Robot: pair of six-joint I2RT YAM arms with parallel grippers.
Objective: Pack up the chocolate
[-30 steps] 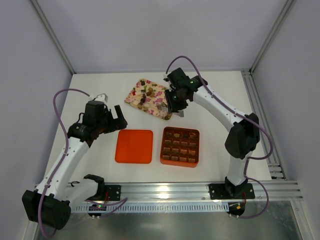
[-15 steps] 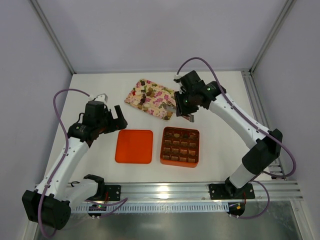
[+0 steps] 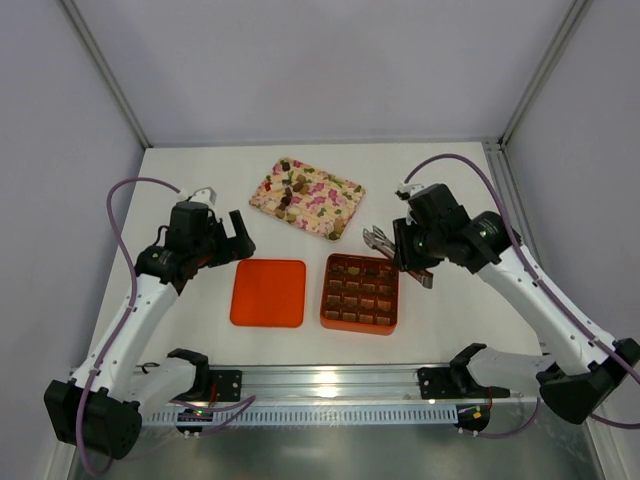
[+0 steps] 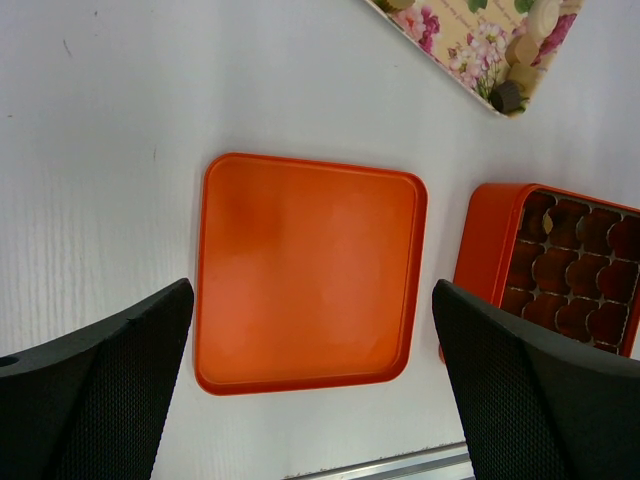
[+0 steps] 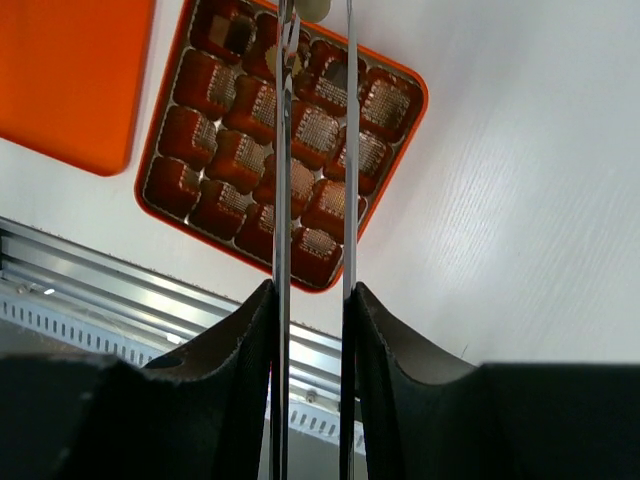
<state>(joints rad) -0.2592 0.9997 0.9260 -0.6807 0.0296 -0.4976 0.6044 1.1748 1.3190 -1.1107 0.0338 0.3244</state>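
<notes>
Clamped narrowly on metal tongs [image 5: 282,150] that appear to nip a pale chocolate [image 5: 312,8], my right pincer [image 5: 311,298] hovers over the orange box [image 3: 360,323], next needing a clean drop into an unfilled cell; my left pincer [image 4: 312,295] gapes empty.

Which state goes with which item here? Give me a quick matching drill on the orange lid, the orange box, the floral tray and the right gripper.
Items:
1. orange lid
2. orange box
3. floral tray
4. right gripper

States:
A. loose chocolate scattered on it
B. shut on metal tongs, above the grid
C. lying flat with nothing in it
D. grid cells holding brown pieces

Pairs: 1-C, 2-D, 3-A, 4-B
</notes>
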